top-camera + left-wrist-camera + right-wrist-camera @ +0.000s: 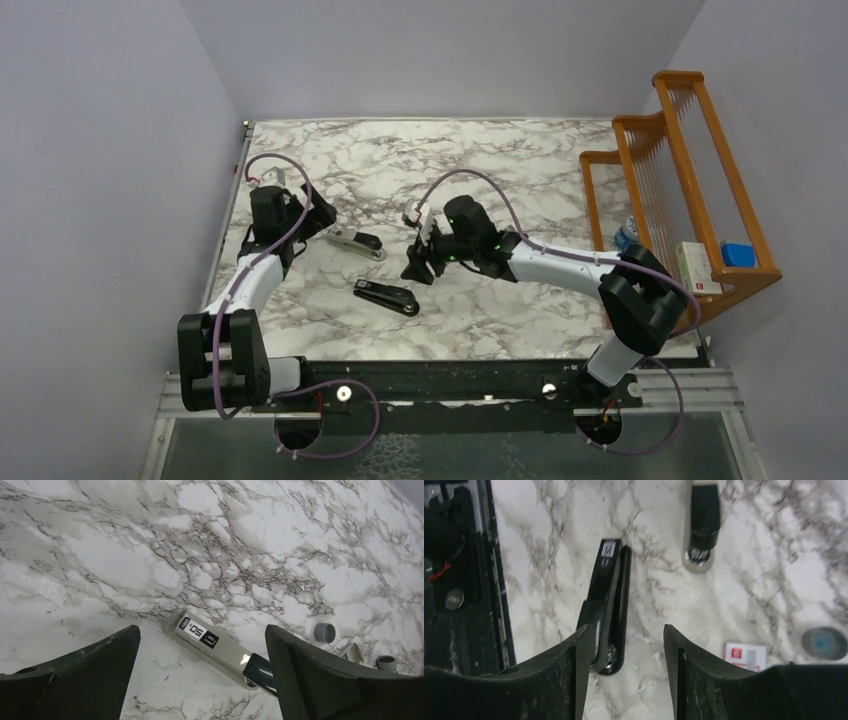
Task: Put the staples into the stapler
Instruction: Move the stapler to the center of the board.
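Hovering the left gripper [202, 635], spread wide and empty, over the grey stapler [215, 647]; hanging the right gripper [627, 632], parted and empty, just beside the black stapler [609, 590]; spotting a white-and-red box [745, 656] nearby.

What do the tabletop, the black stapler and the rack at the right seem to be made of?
Tabletop: white with grey veins, so marble or printed laminate; the look cannot settle which. Black stapler: glossy black shell, likely plastic or painted metal. Rack: orange-brown rails and thin bars, probably varnished wood.
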`<state>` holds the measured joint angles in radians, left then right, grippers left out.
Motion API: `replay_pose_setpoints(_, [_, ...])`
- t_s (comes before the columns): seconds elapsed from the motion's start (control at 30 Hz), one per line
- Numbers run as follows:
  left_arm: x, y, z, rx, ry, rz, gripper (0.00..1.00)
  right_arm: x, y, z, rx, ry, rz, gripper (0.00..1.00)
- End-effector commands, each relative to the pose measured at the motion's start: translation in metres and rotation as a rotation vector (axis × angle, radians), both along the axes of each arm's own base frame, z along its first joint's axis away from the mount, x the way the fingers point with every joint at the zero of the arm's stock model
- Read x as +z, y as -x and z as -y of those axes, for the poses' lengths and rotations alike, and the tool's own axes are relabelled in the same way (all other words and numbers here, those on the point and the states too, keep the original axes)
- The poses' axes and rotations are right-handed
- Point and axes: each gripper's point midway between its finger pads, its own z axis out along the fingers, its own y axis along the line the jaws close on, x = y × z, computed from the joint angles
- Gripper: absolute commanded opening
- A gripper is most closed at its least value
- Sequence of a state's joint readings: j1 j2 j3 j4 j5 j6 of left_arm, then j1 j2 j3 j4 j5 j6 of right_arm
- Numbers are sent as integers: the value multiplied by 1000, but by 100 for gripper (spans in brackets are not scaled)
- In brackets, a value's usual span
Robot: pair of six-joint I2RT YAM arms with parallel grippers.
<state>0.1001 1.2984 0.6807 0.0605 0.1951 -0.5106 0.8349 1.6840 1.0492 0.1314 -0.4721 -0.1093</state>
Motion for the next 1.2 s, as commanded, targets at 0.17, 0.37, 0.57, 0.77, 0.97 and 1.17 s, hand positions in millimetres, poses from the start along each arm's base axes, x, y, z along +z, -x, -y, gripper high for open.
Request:
replay_pose_setpoints(0.17, [34, 4, 14, -66, -147, 145, 99, -42, 55, 11, 55, 40, -90, 59])
replay_pose_setpoints(0.37, [24, 14, 21, -56, -76, 121, 99, -52, 61, -5, 49, 62, -71, 60])
replay_pose_setpoints(0.57, [16, 20, 26, -51, -21, 92, 99, -68, 47, -5, -67, 88, -36, 53])
replay_pose_setpoints(0.77, [19, 22, 35, -109, -14, 102, 99, -70, 46, -5, -54, 80, -6, 33])
replay_pose_setpoints(0.97, [37, 24, 53, -291, -83, 171, 99, -56, 67, 3, 28, 92, -44, 9])
replay_pose_setpoints(1.17, [56, 38, 106, -638, -202, 317, 97, -44, 73, 41, -24, 154, 11, 1])
